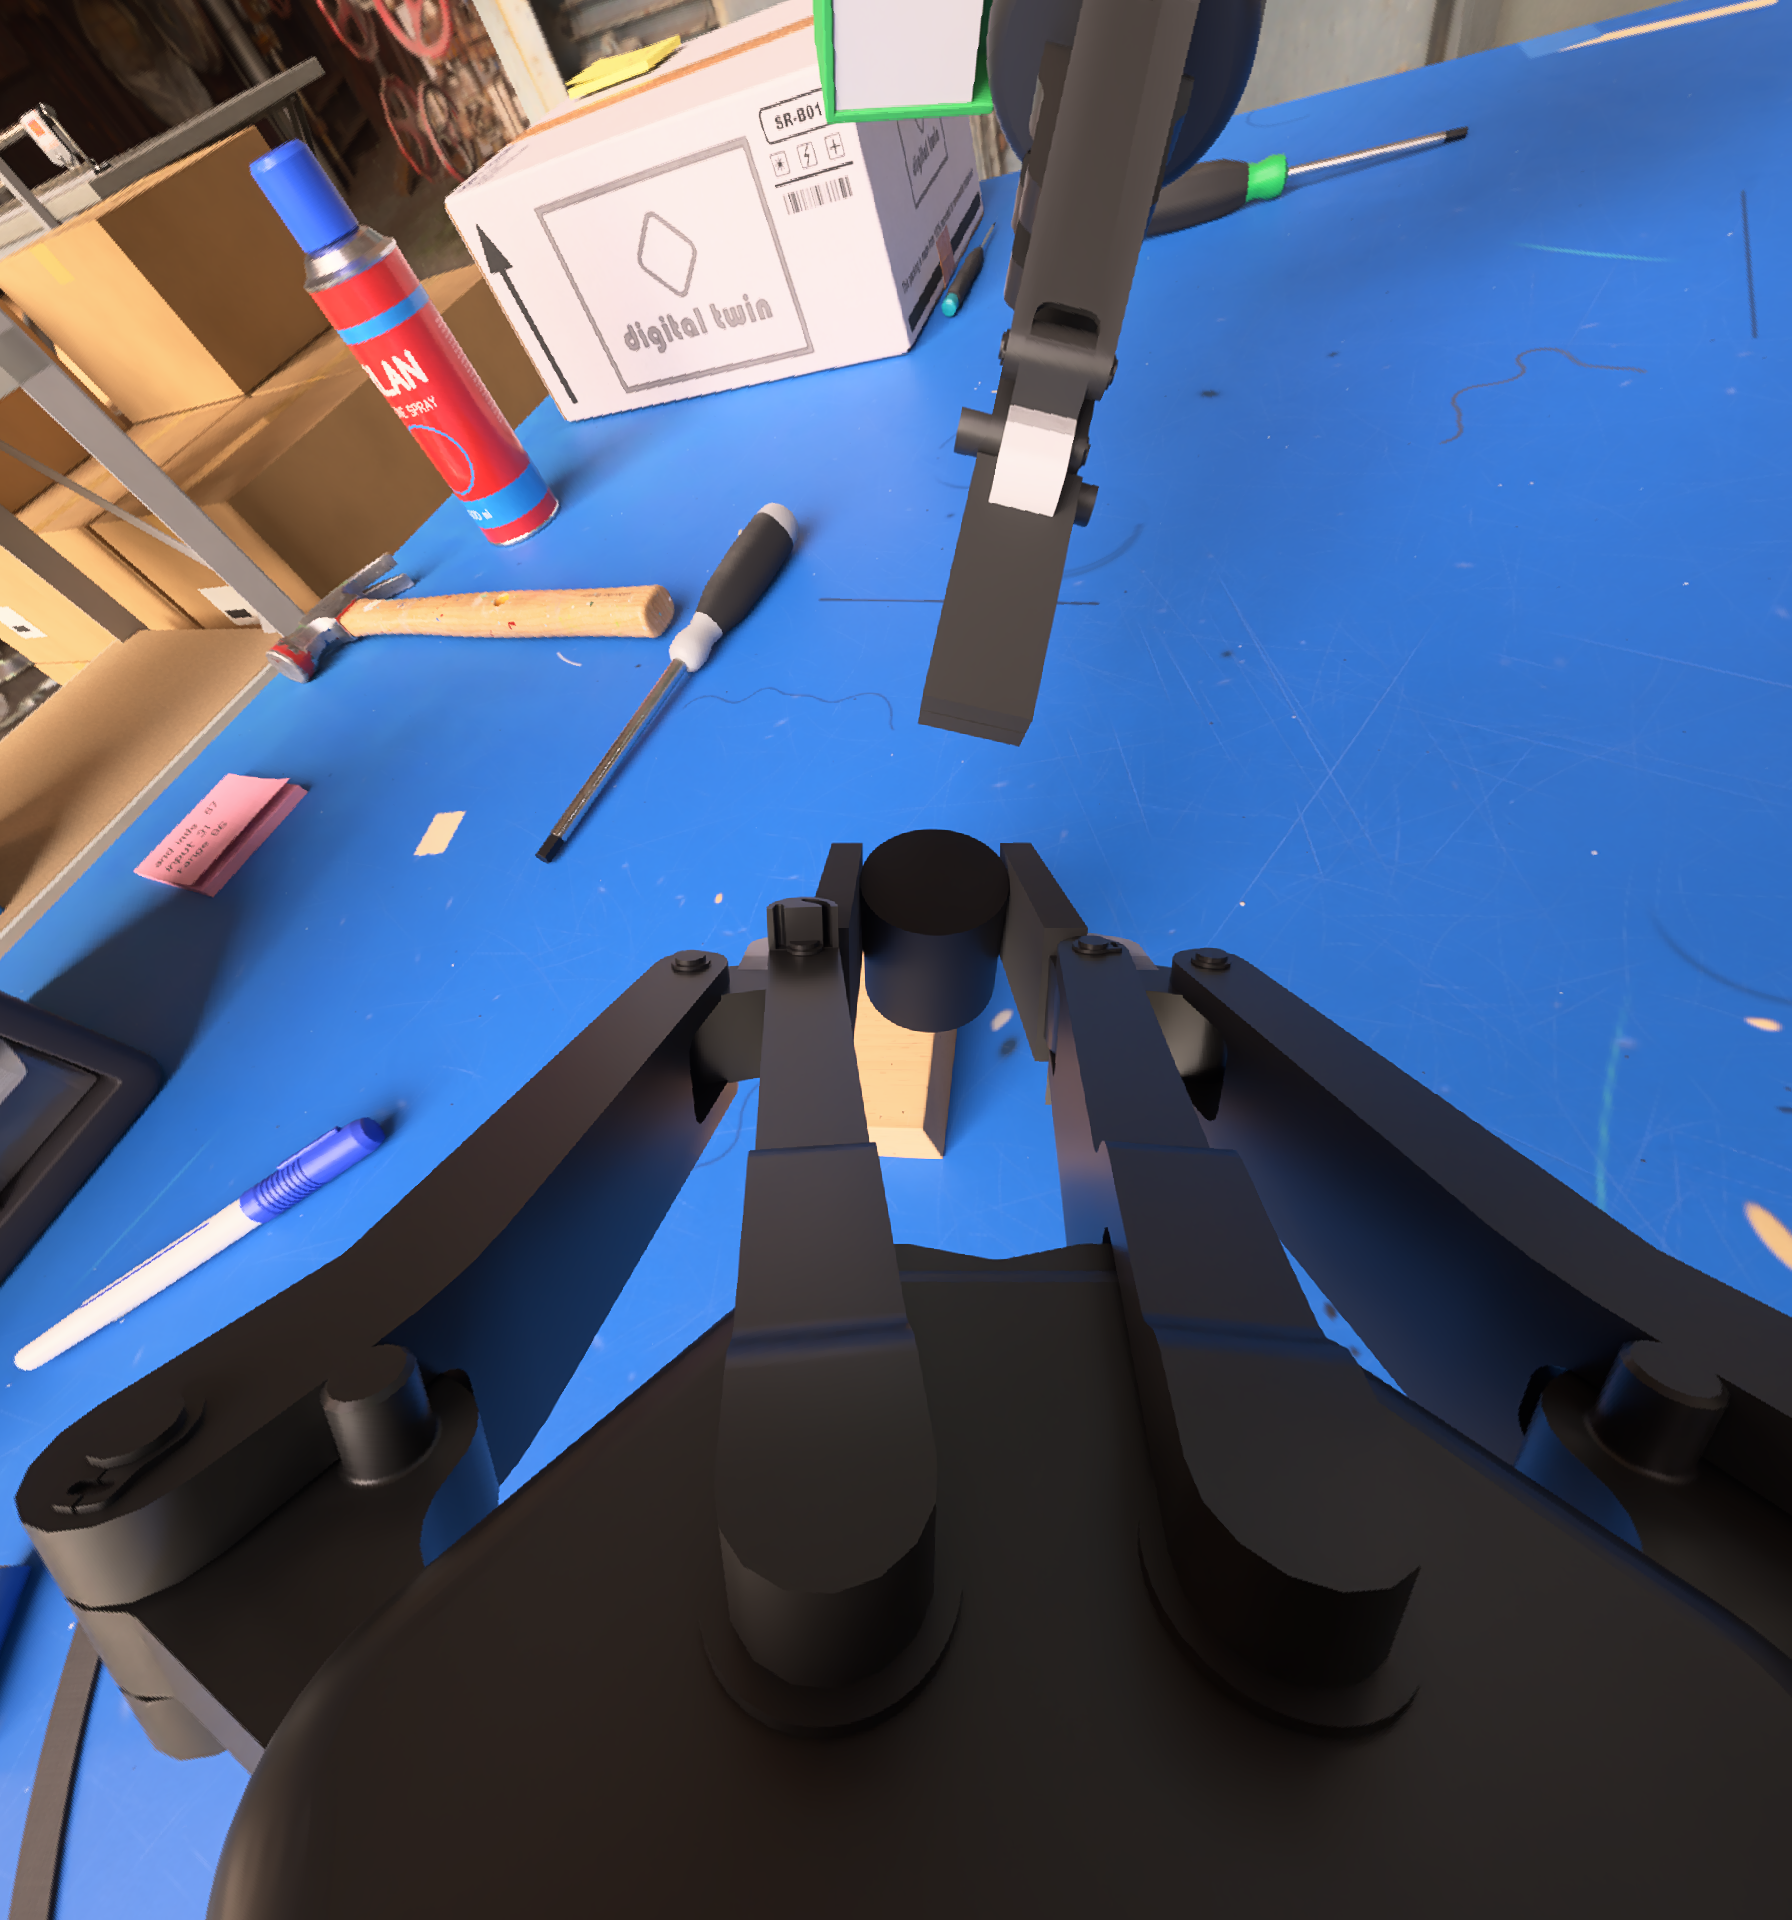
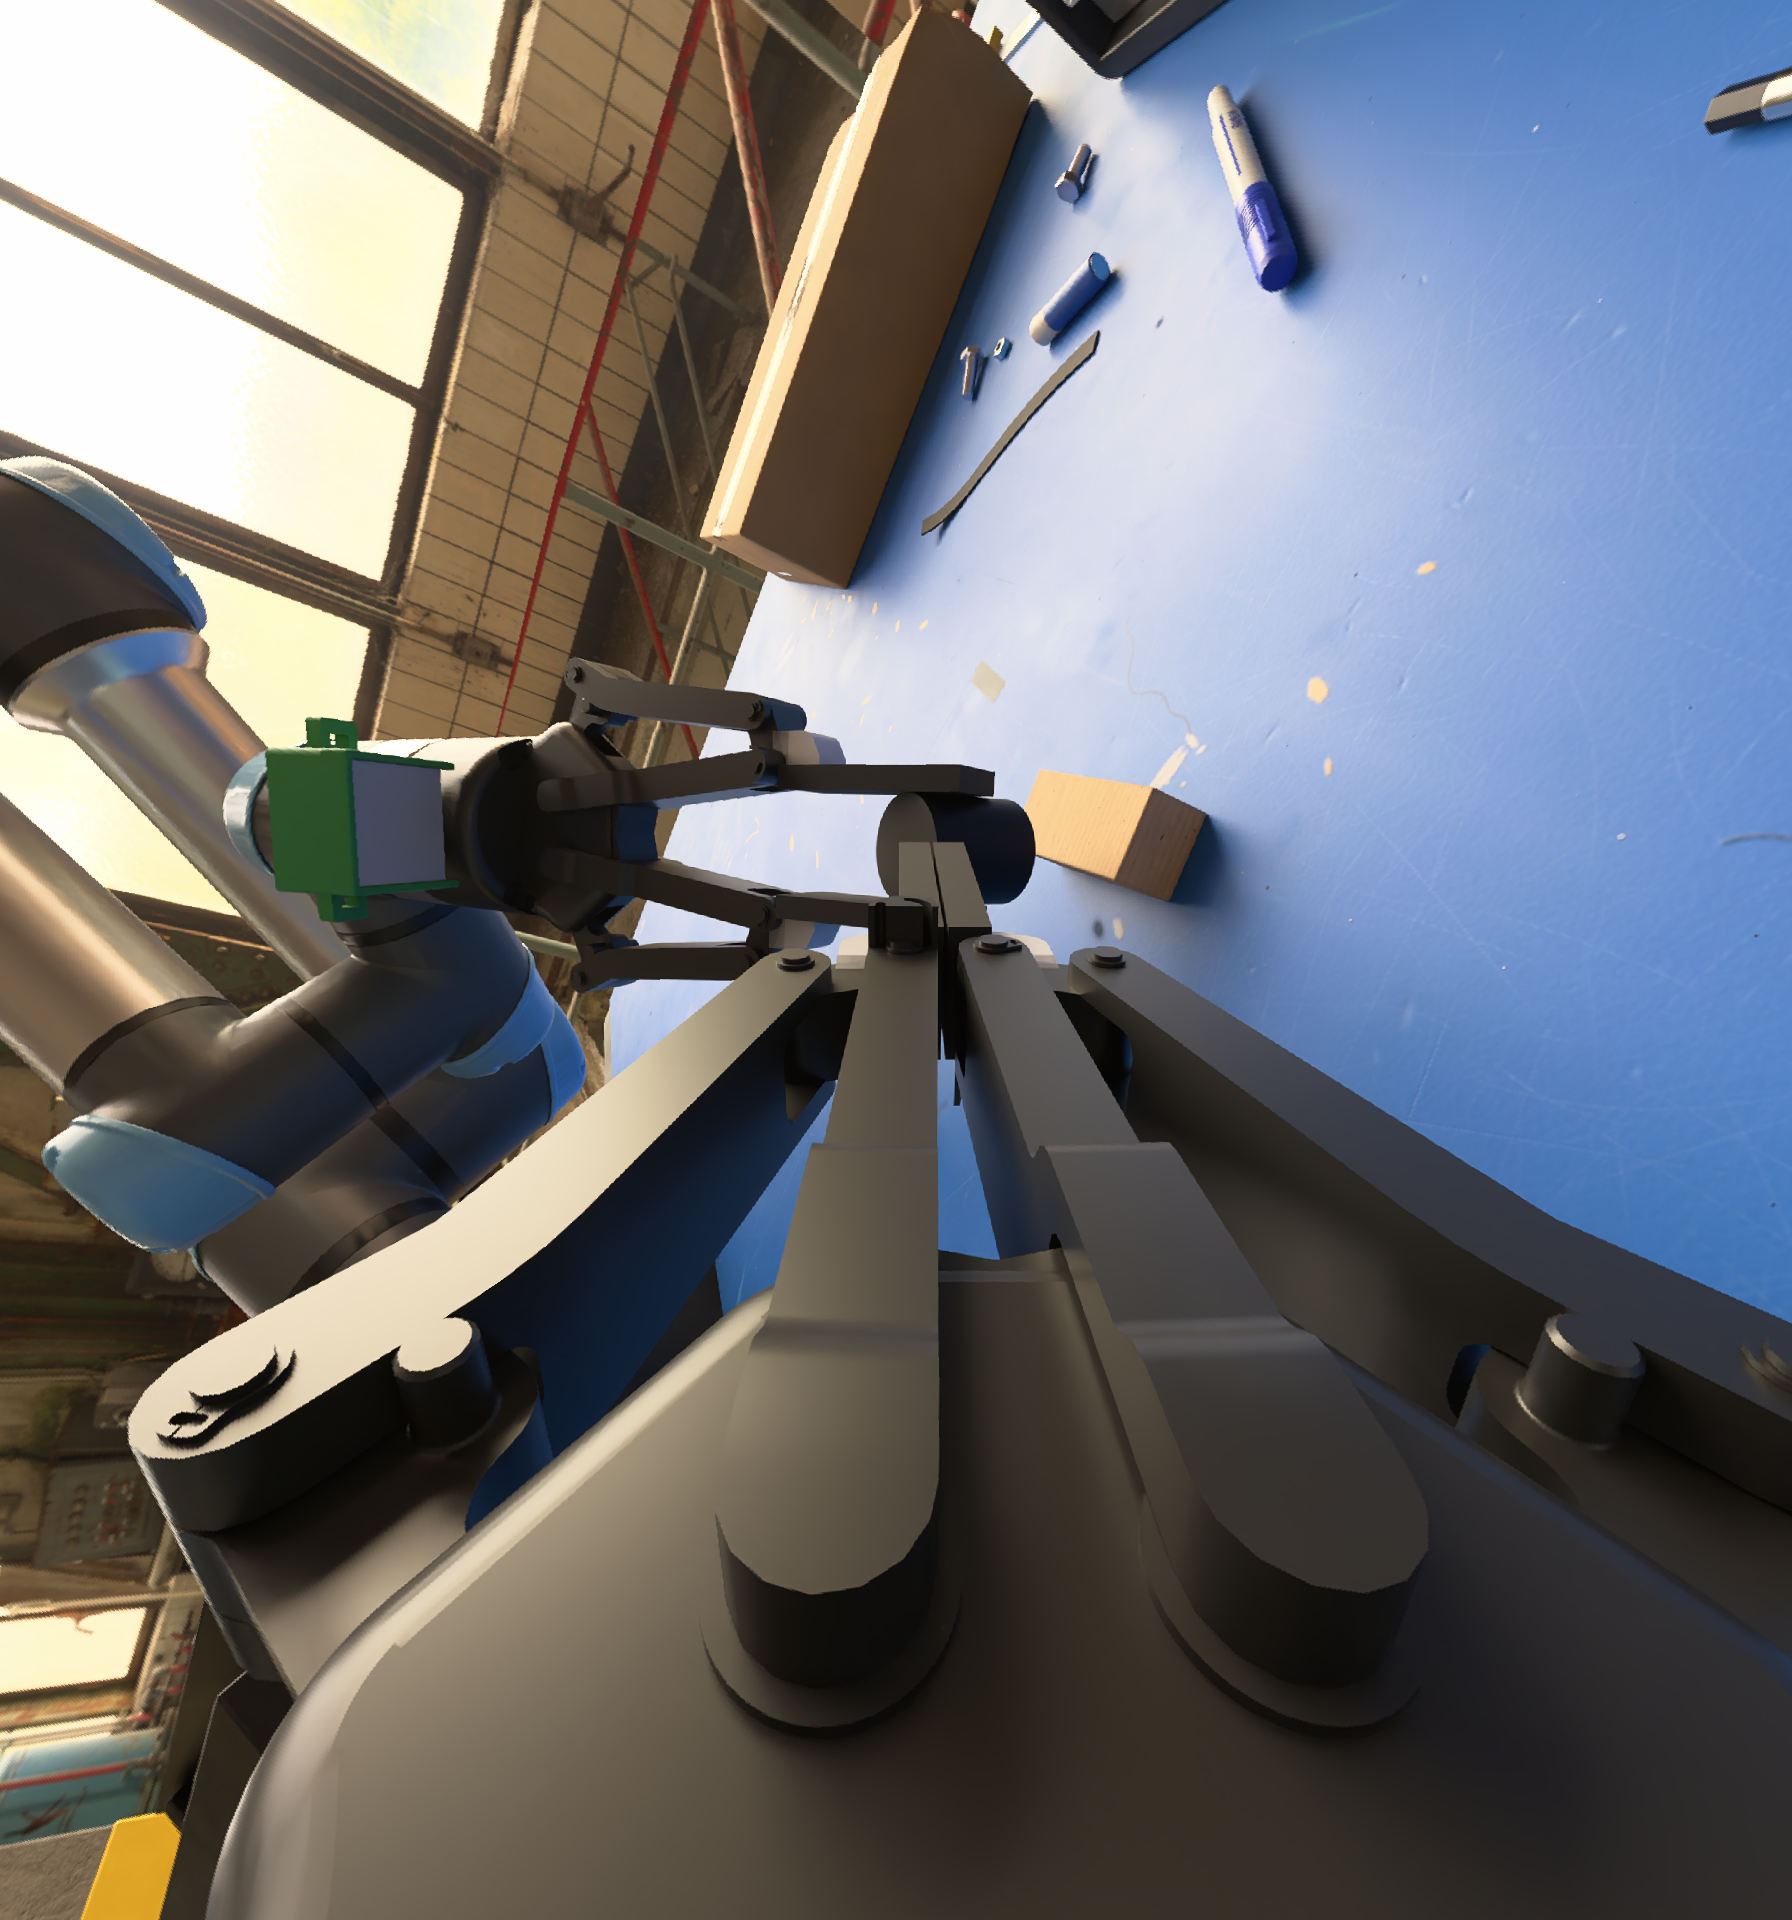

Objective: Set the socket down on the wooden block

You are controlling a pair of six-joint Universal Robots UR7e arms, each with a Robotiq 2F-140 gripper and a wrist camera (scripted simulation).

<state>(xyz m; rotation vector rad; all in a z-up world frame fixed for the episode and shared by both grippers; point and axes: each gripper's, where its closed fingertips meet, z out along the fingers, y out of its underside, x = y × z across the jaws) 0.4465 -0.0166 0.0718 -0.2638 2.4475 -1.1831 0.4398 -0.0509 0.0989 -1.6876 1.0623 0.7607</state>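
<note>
Socket (image 1: 931,925), dark cylinder, axis upright, clamped between left gripper (image 1: 928,909) fingers directly over wooden block (image 1: 897,1081), apparently touching its top (contact line hidden); right gripper (image 2: 931,883) fingers pressed together, empty, just beside.

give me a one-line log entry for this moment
left gripper: shut on socket | socket: over wooden block, contact unclear | right gripper: shut, empty, nearby
</note>
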